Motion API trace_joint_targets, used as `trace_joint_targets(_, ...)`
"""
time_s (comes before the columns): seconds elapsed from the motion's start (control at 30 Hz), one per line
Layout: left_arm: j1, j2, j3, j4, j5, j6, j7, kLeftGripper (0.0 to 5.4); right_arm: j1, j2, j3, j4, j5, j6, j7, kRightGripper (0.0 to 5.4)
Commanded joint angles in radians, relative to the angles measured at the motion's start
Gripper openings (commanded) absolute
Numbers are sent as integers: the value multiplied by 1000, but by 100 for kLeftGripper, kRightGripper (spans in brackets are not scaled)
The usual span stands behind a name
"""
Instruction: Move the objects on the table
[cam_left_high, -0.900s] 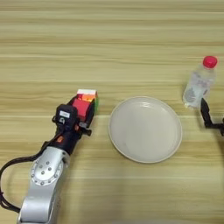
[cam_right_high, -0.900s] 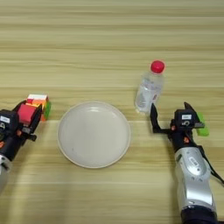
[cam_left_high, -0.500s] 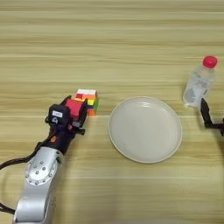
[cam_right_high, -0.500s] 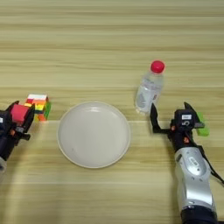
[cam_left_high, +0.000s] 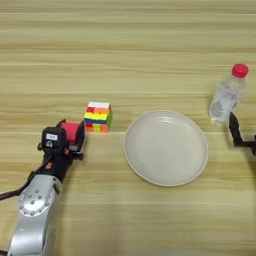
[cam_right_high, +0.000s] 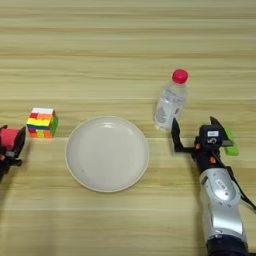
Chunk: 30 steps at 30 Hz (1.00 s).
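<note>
The left gripper (cam_left_high: 71, 136) sits low on the left side of the table (cam_left_high: 130, 45), its two black fingers closed around the red cube (cam_left_high: 71, 132). The cube is just beside the puzzle cube (cam_left_high: 98, 116), a little below and to the left of it, and the two look apart by a narrow gap. The puzzle cube stands on the wood on its own, left of the plate (cam_right_high: 107, 153).

The plate lies flat near the middle of the table, with nothing on it. Up and to the right of it stands the bottle (cam_right_high: 170, 100), upright, red cap on top, close to the plate's rim but not touching it.

The right gripper (cam_right_high: 195, 134) rests on the right side, just below the bottle. Its fingers are spread wide: one dark finger rises just beside the foot of the bottle, the other stands to the right, and nothing sits between them. The green block (cam_right_high: 229, 142) lies on the table right against the outer side of that right finger, partly hidden by the gripper body.
</note>
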Motion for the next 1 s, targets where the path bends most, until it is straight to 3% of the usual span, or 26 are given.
trace_joint_targets(0.03, -5, 1, 4, 26, -11, -8, -1, 228, -15, -3, 3, 5, -2, 0, 4, 540)
trace_joint_targets(0.67, -71, 0, 23, 236, -26, -93, -9, 228, -12, -3, 2, 7, -3, -3, 1, 540)
trace_joint_targets(0.7, -72, -1, 22, 239, -24, -96, -9, 256, -11, -3, 2, 7, -3, -3, 1, 540)
trace_joint_targets(1.0, -64, 4, 4, 219, -6, -123, -11, 340, -12, -2, 2, 8, -3, -4, 2, 540)
